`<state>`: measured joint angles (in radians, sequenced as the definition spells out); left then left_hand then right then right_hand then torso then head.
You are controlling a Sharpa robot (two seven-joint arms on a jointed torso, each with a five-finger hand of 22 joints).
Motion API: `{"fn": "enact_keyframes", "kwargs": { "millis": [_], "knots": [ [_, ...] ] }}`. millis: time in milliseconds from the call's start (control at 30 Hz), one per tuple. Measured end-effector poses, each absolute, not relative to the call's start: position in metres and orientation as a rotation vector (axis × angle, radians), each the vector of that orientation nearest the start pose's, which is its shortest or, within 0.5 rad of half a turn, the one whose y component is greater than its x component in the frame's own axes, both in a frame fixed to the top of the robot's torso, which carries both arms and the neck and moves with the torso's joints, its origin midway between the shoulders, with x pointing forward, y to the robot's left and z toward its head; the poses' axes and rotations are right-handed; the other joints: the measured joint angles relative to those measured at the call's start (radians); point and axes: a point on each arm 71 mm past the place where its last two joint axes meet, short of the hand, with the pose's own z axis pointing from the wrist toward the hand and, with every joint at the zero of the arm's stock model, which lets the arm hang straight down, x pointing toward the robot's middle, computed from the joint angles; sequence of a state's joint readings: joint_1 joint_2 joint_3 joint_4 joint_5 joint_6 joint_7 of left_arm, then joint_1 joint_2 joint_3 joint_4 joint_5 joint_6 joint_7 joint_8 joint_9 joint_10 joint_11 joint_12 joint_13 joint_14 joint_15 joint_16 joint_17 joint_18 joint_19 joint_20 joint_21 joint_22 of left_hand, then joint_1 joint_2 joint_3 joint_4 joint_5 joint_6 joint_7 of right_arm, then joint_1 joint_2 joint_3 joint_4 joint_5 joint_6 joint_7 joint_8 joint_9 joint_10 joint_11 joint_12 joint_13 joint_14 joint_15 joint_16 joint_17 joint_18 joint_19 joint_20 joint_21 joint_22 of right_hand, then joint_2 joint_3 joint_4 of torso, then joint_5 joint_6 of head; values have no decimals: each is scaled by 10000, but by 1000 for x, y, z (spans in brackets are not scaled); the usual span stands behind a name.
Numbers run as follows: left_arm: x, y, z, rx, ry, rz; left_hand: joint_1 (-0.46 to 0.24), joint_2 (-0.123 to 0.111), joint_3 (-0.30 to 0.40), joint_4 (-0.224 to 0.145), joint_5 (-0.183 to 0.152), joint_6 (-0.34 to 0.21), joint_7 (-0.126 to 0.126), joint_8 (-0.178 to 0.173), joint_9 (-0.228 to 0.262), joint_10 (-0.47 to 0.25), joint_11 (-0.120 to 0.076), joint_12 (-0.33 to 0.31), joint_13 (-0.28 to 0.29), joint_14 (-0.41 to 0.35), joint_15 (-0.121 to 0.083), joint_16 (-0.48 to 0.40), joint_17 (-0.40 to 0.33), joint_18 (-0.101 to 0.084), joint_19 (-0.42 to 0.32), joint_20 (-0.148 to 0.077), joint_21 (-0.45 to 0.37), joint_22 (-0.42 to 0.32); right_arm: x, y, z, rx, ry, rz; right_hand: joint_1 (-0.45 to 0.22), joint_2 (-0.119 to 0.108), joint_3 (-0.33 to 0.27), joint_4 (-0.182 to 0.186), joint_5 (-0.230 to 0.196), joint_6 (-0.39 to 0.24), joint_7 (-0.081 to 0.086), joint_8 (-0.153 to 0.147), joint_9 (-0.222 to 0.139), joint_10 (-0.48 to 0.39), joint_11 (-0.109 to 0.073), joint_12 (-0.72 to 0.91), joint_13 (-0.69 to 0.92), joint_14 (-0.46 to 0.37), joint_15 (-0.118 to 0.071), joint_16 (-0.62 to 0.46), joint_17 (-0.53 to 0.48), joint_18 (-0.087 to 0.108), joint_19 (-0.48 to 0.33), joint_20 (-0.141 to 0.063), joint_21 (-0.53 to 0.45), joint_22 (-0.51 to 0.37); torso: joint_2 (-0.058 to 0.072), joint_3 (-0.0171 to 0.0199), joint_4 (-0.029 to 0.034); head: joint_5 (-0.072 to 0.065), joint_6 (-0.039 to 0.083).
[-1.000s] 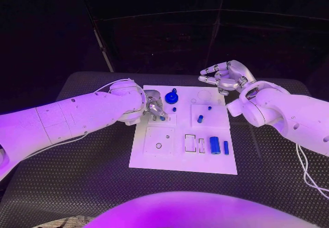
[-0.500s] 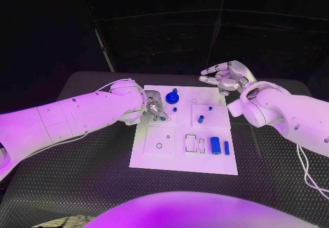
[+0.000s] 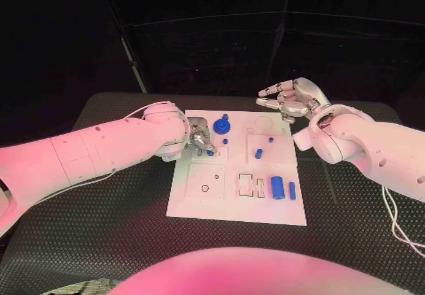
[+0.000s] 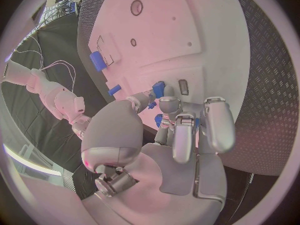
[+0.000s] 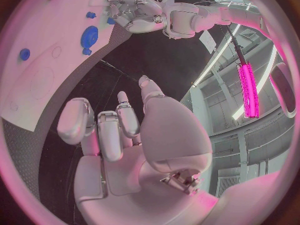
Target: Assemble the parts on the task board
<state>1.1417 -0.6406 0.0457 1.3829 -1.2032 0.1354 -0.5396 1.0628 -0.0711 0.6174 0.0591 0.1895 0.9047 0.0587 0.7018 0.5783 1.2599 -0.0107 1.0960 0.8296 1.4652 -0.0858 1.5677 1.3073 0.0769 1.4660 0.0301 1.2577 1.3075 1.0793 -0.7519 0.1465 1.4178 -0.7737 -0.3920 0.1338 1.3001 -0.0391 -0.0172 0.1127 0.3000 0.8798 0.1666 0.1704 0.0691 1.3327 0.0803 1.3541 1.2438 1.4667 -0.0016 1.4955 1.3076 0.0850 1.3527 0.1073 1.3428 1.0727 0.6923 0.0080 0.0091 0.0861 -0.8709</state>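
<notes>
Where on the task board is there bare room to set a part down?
The task board is bare along its near edge, below the two blue cylinders. Its far-left corner is crowded: the left robot hand sits by the round blue part.

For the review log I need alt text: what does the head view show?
The left hand rests its fingers at a small blue part on the left side of the white task board. The right hand hovers empty, fingers curled, beyond the board's far right corner, and other blue parts lie across the board.
</notes>
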Motion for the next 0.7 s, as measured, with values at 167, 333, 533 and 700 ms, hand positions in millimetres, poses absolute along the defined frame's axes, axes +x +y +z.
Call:
{"fn": "enact_keyframes", "kwargs": {
  "millis": [167,333,533,700],
  "knots": [
    [499,154,-233,-998,22746,-4114,-88,1,0,0,-1,0,0,81,62,0,0,0,17,0,0,0,0,0,0,0,62,0,509,-194,-179,5434,15400,11516,0,0,0,0,0,0,0,0,0,0,0,0,0,0,0,0,-1,0,0,0,0,0,0,1,0,-7,-3],
    [499,155,-234,-963,22800,-4066,-313,-19,-32,-33,-9,301,-266,296,200,329,-286,78,71,23,-22,0,0,-1,-3,-70,62,0,509,-194,-179,5432,15401,11517,0,0,0,0,0,0,0,0,0,0,0,0,0,0,0,0,-1,0,0,0,0,0,-2,2,0,-23,3],
    [500,155,-235,-979,22818,-4038,-883,-104,-161,-512,-157,354,-392,296,247,415,-372,118,136,18,-90,0,0,-1,-3,-71,62,0,509,-194,-179,5432,15401,11514,0,0,0,0,0,0,0,0,0,0,0,0,0,0,0,0,-1,1,0,0,0,0,-4,3,0,-40,11],
    [500,156,-236,-1009,22839,-4000,-1291,-148,-1084,-31,-241,418,-476,296,258,439,-409,188,202,18,-90,0,0,-1,-4,-139,116,0,509,-194,-179,5430,15399,11515,0,0,0,0,0,0,0,0,0,0,0,0,0,0,0,0,-2,-1,0,0,0,0,-5,3,0,-48,16]
  ]
}}
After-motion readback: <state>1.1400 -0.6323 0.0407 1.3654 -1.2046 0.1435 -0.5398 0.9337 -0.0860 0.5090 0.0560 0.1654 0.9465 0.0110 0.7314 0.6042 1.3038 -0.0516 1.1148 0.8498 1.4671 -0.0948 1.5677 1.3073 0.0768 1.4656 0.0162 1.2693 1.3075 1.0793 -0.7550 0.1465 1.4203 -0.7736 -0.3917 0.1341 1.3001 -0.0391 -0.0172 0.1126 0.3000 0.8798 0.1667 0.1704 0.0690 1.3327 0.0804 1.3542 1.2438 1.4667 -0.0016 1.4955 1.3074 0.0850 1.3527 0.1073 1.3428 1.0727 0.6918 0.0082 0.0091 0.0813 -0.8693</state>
